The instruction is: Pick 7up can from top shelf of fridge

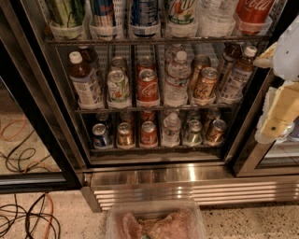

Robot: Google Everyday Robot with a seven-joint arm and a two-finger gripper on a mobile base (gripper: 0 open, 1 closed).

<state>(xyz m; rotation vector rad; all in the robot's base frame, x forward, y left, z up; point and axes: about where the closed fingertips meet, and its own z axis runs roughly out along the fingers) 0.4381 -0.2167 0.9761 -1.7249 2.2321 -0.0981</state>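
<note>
The fridge [140, 175] stands open in front of me, with black frames and wire racks. The 7up can [181, 11], white-silver with green lettering, stands on the top shelf [154, 41] in a white holder, fourth from the left, its top cut off by the view's edge. My gripper [279, 114], cream-coloured under a white wrist, hangs at the right edge in front of the right door frame. It is level with the middle rack, well below and to the right of the 7up can, and holds nothing that I can see.
On the top shelf, a green-striped can [67, 11], two blue cans, a water bottle [215, 14] and a Coca-Cola can [252, 11] flank the 7up. Two lower racks hold bottles and cans, including a white-green can [118, 86]. A clear plastic container [154, 221] and cables [23, 219] lie on the floor.
</note>
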